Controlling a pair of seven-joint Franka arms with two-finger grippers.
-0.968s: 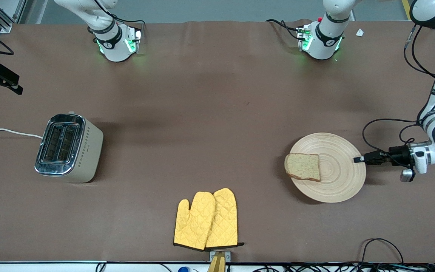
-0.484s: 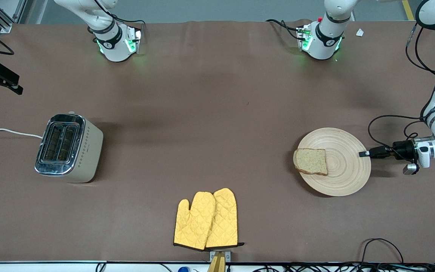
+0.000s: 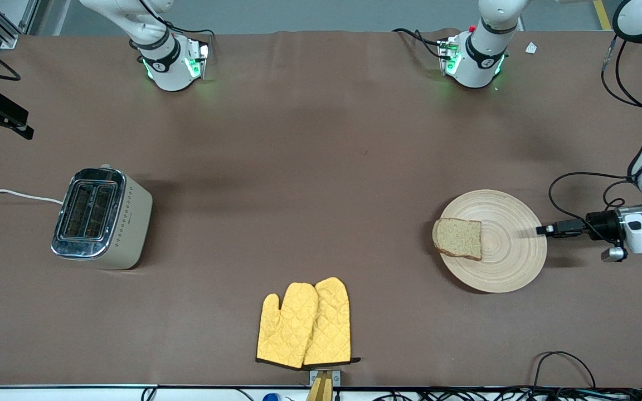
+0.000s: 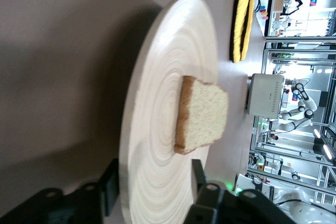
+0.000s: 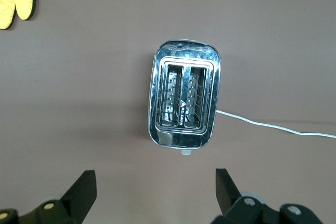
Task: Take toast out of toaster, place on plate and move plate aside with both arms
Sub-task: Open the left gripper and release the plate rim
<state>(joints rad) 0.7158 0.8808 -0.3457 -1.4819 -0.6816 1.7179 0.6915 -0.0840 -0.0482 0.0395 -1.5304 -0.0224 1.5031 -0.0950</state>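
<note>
**Plate at the left arm's end, toast aboard**

I take the plate (image 3: 492, 240) as landmark. It is raised above the brown surface (image 3: 321, 167) toward the left arm's end. The toast (image 3: 458, 238) lies on it, at the rim edge toward the right arm's end, crust slightly overhanging.

Left gripper (image 3: 543, 229) sits at the plate's rim on the side toward the left arm's end, lying low and level. In the left wrist view its fingers (image 4: 109, 187) stand apart on either side of the rim, with the wood between them; I cannot tell whether they press on it.

Right gripper (image 5: 155, 192): seen in its own wrist view and the front view, hanging above the toaster (image 3: 101, 219), fingers spread wide and gripping nothing.

Around the plate: yellow oven mitts (image 3: 304, 324), a stacked pair, lie nearer the front camera than the plate and toward the right arm's end. The toaster stands well apart from the plate at the right arm's end, both slots bare, its white cord (image 3: 11, 194) trailing off the surface edge.
</note>
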